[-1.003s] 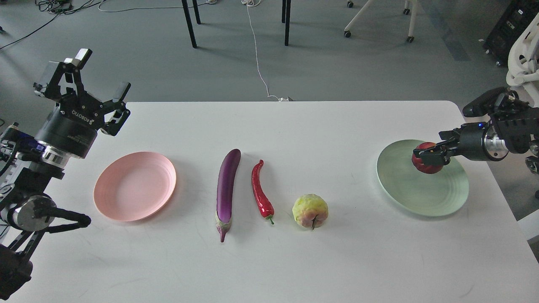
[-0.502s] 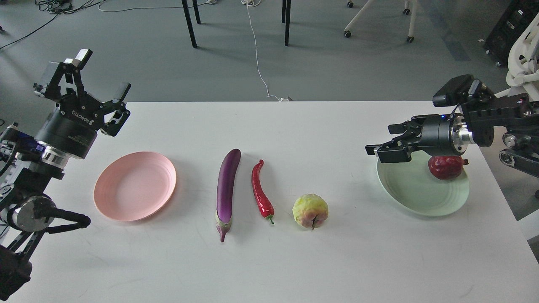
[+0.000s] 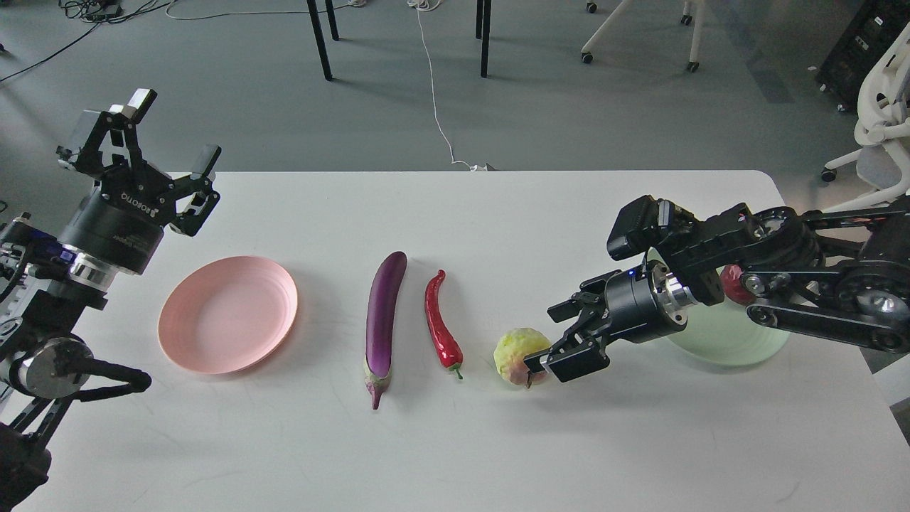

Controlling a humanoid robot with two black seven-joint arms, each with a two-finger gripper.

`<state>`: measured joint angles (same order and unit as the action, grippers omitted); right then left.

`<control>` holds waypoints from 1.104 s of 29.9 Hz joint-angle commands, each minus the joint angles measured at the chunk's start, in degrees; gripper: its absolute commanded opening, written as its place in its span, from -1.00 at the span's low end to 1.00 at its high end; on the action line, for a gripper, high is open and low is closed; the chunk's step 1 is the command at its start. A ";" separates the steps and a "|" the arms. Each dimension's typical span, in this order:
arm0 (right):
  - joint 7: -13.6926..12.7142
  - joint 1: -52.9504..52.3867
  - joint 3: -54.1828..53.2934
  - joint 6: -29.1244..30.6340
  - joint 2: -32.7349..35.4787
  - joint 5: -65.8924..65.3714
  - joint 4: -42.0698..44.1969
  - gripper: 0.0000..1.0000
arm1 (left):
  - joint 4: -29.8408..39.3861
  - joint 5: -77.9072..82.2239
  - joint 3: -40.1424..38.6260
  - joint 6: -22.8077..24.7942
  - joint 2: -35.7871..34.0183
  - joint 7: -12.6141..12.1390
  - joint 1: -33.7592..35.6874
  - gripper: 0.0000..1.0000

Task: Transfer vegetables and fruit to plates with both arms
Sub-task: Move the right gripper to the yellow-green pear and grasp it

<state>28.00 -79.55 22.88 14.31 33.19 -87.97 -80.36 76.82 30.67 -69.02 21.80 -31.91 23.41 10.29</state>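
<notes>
My right gripper (image 3: 556, 337) is open at the right side of the bumpy yellow-green fruit (image 3: 513, 350); its lower finger overlaps the fruit's right edge. The dark red pomegranate (image 3: 731, 281) lies on the mint green plate (image 3: 732, 342), mostly hidden behind my right arm. The purple eggplant (image 3: 383, 315) and the red chili pepper (image 3: 440, 323) lie side by side mid-table. The pink plate (image 3: 227, 313) is empty at the left. My left gripper (image 3: 173, 132) is open and empty, raised behind the pink plate at the table's far left corner.
The white table (image 3: 455, 441) ends close behind my left gripper and just right of the mint plate. Chair and table legs (image 3: 320, 39) and a white cable stand on the floor beyond the far edge.
My right gripper let go of the pomegranate on the mint plate, then swung left and down to the yellow-green fruit. My left arm has barely moved.
</notes>
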 commanded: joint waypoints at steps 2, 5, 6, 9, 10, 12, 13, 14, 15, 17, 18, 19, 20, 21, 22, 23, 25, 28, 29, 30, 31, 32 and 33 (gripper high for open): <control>0.00 -1.93 2.52 0.01 -4.44 -0.10 2.04 0.96 | -0.01 0.09 0.03 0.00 0.01 -0.03 -0.27 0.96; 0.00 -2.10 3.58 0.01 -6.90 -0.36 5.11 0.96 | -0.01 0.09 -0.06 -0.09 0.01 -0.03 -0.27 0.96; 0.00 -2.10 3.93 0.01 -7.78 -0.36 5.99 0.96 | -0.01 0.09 -0.06 0.00 0.01 -0.03 -0.27 0.96; 0.00 -2.19 4.98 0.01 -9.62 -0.36 7.84 0.96 | -0.01 0.09 -0.06 0.00 0.01 0.05 -0.27 0.96; 0.00 -2.19 5.42 0.01 -10.07 -0.36 8.11 0.96 | -0.01 0.09 -0.06 0.00 -0.08 -0.03 -0.36 0.96; 0.00 -2.19 6.21 0.01 -11.03 -0.45 9.08 0.96 | -0.01 0.09 -0.06 0.00 -0.08 0.05 -0.27 0.96; 0.00 -2.19 6.48 0.01 -11.38 -0.54 9.78 0.96 | -0.01 0.09 -0.06 0.00 0.00 0.05 -0.36 0.96; 0.00 -2.19 6.65 0.01 -11.82 -0.54 10.48 0.96 | -0.01 0.09 -0.15 0.00 0.01 0.05 -0.36 0.96; 0.00 -2.19 6.66 0.01 -12.26 -0.54 11.01 0.96 | -0.01 0.09 -0.15 0.09 -0.08 -0.03 -0.27 0.96; 0.00 -2.19 6.74 0.01 -13.14 -0.54 11.89 0.96 | -0.01 0.09 -0.15 0.09 0.00 0.05 -0.36 0.96; 0.00 -2.19 6.83 0.01 -13.49 -0.54 12.24 0.96 | -0.01 0.09 -0.15 0.09 -0.08 0.05 -0.27 0.96; 0.00 -2.19 6.83 0.01 -13.67 -0.54 12.42 0.96 | -0.01 0.09 -0.15 0.09 -0.08 0.05 -0.27 0.96; 0.00 -2.19 6.83 0.01 -14.11 -0.45 12.68 0.96 | -0.01 0.09 -0.15 0.17 0.00 0.05 -0.27 0.96; 0.00 -2.19 6.83 0.01 -14.37 -0.45 12.86 0.96 | -0.01 0.09 -0.15 0.17 -0.08 0.05 -0.27 0.96; 0.00 -2.19 6.83 0.01 -14.64 -0.45 13.21 0.96 | -0.01 0.09 -0.15 0.17 -0.08 0.05 -0.36 0.96; 0.00 -2.19 6.83 0.01 -14.90 -0.45 13.47 0.96 | -0.01 0.09 -0.15 0.17 -0.08 0.05 -0.36 0.96; 0.00 -2.19 6.92 0.01 -15.60 -0.45 14.09 0.96 | -0.01 0.09 -0.23 0.17 -0.08 0.05 -0.36 0.96; 0.00 -2.10 8.06 0.01 -16.83 -0.36 14.97 0.96 | -0.01 0.09 -0.23 0.17 -0.08 0.05 -0.36 0.96; 0.00 -2.02 8.32 0.01 -17.27 -0.36 15.49 0.96 | -0.01 0.09 -0.50 0.17 -0.08 0.05 -0.27 0.96; 0.00 -2.02 8.41 0.01 -17.63 -0.36 15.93 0.96 | -0.01 0.09 -0.50 0.17 -0.08 0.05 -0.27 0.96; 0.00 -1.93 8.41 0.01 -17.89 -0.36 16.28 0.96 | -0.01 0.09 -0.50 0.17 0.00 0.05 -0.36 0.96; 0.00 -1.84 8.50 0.01 -18.15 -0.36 16.72 0.96 | -0.01 0.09 -0.50 0.17 -0.08 0.05 -0.36 0.96; 0.00 -1.75 8.50 0.01 -18.42 -0.36 16.90 0.96 | -0.01 0.09 -0.50 0.17 -0.08 0.05 -0.36 0.96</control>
<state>28.00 -81.53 31.21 14.33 15.53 -88.34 -64.32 76.82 30.76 -69.48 21.97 -32.00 23.47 9.96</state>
